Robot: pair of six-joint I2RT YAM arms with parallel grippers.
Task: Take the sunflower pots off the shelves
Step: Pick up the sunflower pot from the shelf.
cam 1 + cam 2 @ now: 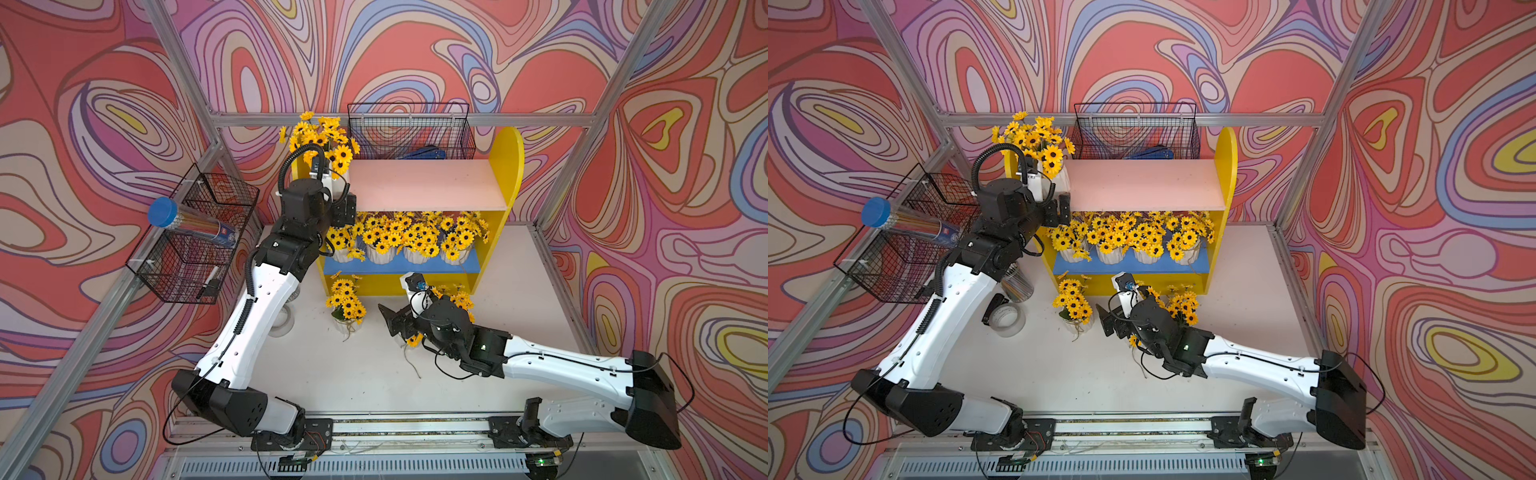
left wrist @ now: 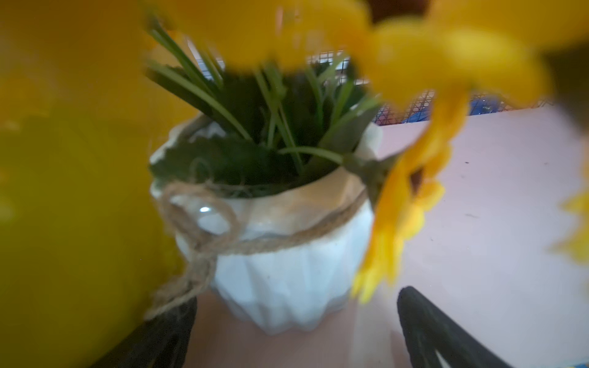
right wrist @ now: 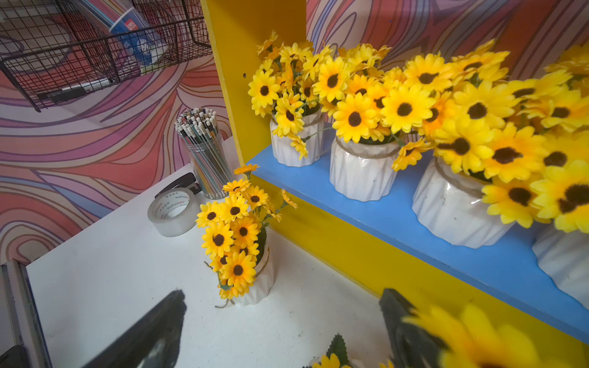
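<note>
Far left, on the wall: a black wire basket (image 1: 195,237) with a blue-capped tube (image 1: 189,222) inside. Beneath it on the bench (image 1: 353,374), beside the left arm: a clear cup of pencils (image 3: 207,159) and a tape roll (image 1: 1007,318).

Next, at the left end of the shelves (image 1: 505,166): one sunflower pot (image 2: 287,270) upright on the pink upper board (image 1: 424,185), just beside the yellow side panel (image 2: 63,191). Left fingers (image 2: 420,318) released, spread either side of the pot's base, not touching, nothing grasped. Judged as a reach for this pot, grip not yet made. Rest of the pink board bare.

Lower down, on the blue lower board (image 1: 399,267): four more pots (image 1: 380,254) in a row, touching or nearly so, untouched.

In front of the shelves, on the bench: one pot off the shelf (image 1: 347,309), standing free. Further right, under the right wrist: more sunflowers (image 1: 461,299), the pot or pots mostly hidden, count there impossible to tell. Right fingers (image 3: 159,318) released and wide, well above the bench, grasping nothing; blurred blooms close against one finger.

Progress, as a judgement: at least two pots down, upper board one pot from clear, lower board full; five to take.

Surface: plain white bench, little clutter. Room: aluminium frame posts, swirled red, pink and blue walls on three sides, a second wire basket (image 1: 411,131) on the back wall behind the shelves, something blue inside.
</note>
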